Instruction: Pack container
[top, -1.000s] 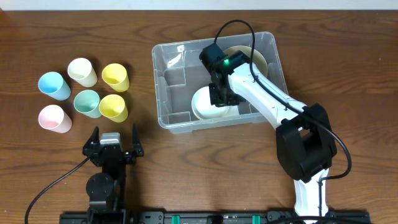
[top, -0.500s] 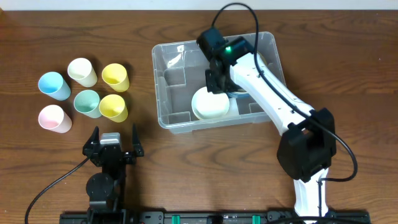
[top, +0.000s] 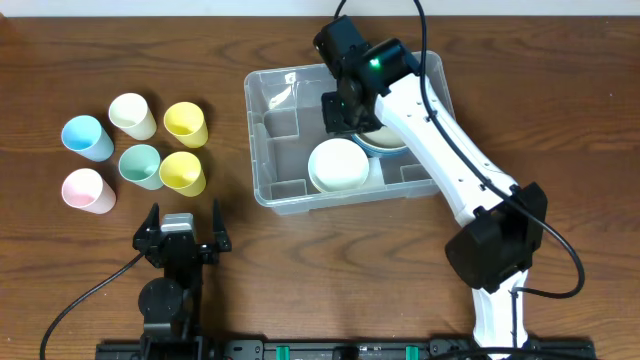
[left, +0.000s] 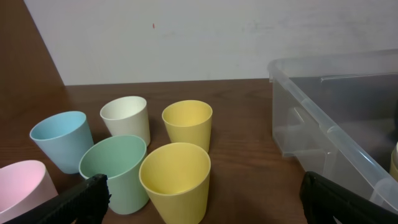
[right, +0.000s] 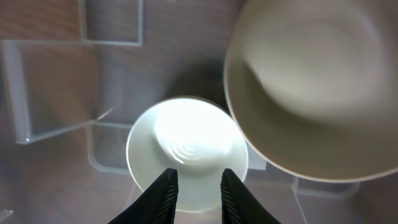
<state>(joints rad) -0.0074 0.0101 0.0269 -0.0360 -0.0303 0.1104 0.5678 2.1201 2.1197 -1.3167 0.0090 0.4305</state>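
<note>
Left gripper (top: 184, 212): parked at the near edge of the table (top: 560, 120). Its fingers are spread wide with nothing in them, so it looks to be waiting its turn.
Pink cup (top: 86, 189), green cup (top: 141, 166), near yellow cup (top: 182, 172): the front row of a tight cluster just ahead of the left gripper. All three stand upright, mouths up.
Blue cup (top: 85, 137), cream cup (top: 132, 115), far yellow cup (top: 186, 124): the back row, also upright. The whole cluster sits left of the container and well apart from it, probably staged within the left arm's reach for packing.
Container (top: 254, 140): the clear bin sits on the table right of centre, its long side across the view. The left part of its floor is bare.
White bowl (top: 340, 166): inside the container against the near wall, between two moulded ribs that seem to hold it in place.
Right gripper (right: 198, 177): hangs above the container, pointing down over the white bowl. Its fingers stand a narrow way apart and nothing is between them.
Second bowl (right: 311, 87): inside the container on the far right, beside the white bowl and partly under the right arm. The two bowls share the middle and the right, which leaves room for more.
</note>
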